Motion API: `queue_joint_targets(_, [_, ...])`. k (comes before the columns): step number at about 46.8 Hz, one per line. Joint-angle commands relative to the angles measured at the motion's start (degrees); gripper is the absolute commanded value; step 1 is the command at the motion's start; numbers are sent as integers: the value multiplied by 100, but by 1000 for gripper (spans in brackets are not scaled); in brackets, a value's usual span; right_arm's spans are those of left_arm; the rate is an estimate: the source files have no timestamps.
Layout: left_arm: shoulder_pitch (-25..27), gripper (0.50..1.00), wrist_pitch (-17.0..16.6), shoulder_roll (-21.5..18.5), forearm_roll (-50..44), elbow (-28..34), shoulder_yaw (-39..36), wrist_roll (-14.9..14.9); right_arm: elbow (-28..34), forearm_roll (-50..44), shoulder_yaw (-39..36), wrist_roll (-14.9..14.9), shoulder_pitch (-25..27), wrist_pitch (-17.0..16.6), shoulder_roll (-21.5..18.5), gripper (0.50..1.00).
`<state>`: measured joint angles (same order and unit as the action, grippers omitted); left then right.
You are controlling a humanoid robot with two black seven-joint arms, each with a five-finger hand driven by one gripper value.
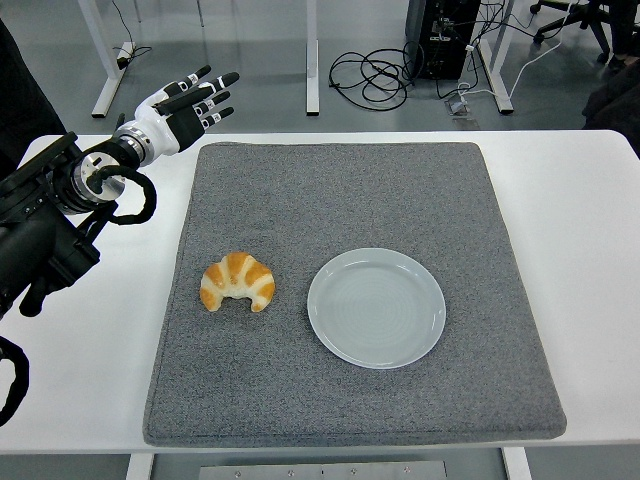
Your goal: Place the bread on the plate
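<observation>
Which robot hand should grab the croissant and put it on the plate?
Left. The left hand hovers open over the table's left side, and the croissant lies left of the empty plate. No right hand is in view.

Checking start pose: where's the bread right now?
Head view: the croissant lies on the grey mat, left of centre, just left of the empty plate, not touching it.
</observation>
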<state>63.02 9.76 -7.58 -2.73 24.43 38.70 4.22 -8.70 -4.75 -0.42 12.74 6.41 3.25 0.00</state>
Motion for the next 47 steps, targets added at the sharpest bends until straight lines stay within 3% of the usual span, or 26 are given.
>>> queue_joint_targets(1, [0, 987, 0, 2, 0, 0, 6, -9, 0, 0, 7, 0, 0, 0, 0, 1000])
queue_joint_targets(47, [79, 987, 8, -77, 26, 0, -3, -35, 0, 0, -2, 0, 0, 0, 0, 1000])
